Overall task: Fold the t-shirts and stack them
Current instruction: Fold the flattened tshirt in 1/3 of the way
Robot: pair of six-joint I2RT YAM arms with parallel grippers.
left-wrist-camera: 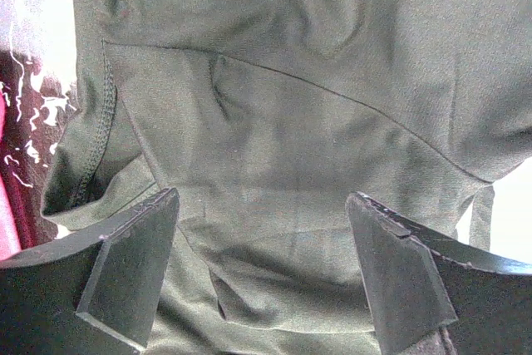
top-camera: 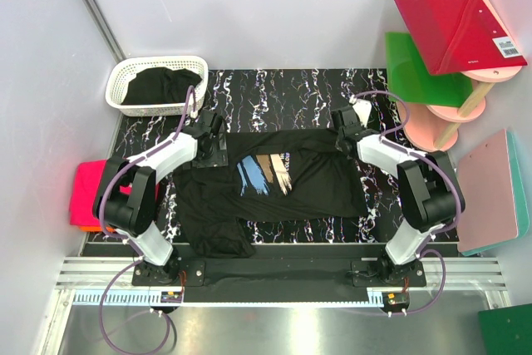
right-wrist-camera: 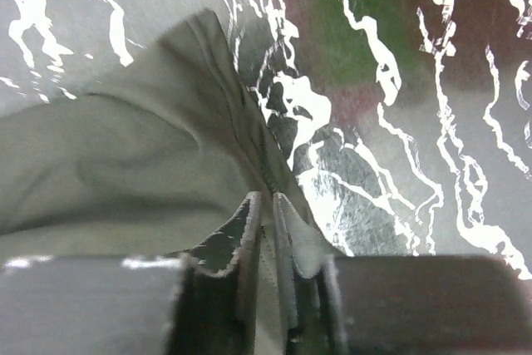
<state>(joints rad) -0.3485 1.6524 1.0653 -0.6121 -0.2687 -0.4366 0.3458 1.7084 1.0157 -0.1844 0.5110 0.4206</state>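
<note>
Top external view showed a white lattice basket [top-camera: 116,89] at the far left corner of the black marbled table [top-camera: 274,93], with a crumpled black t-shirt [top-camera: 158,87] lying inside it. The printed t-shirt [top-camera: 274,176], black with blue, tan and white brushstrokes on its chest, lay spread on the table nearer the arms than the basket and to the basket's right, its near-left part bunched up. A folded pink t-shirt [top-camera: 83,193] sat nearer the arms than the basket, at the table's left edge. The left gripper [top-camera: 209,155] was low over the corner of the printed t-shirt closest to the basket. The right gripper [top-camera: 341,135] was at the shirt's opposite far corner, well to the right of the basket. A red board [top-camera: 453,27] and a green board [top-camera: 416,68] stood farther right again, well apart from the basket.

Left wrist view showed the left gripper [left-wrist-camera: 266,280] spread wide, its two dark fingers [left-wrist-camera: 125,280] standing apart over wrinkled dark cloth of the printed t-shirt [left-wrist-camera: 316,81], with nothing between them. A stitched hem ran down the cloth on the left.

Right wrist view showed the right gripper [right-wrist-camera: 266,239] pressed nearly together, just above the printed t-shirt [right-wrist-camera: 108,172] at its edge. The cloth lay beneath the jaws, its corner pointing away from them, and bare marbled table [right-wrist-camera: 416,122] lay beside it.
</note>
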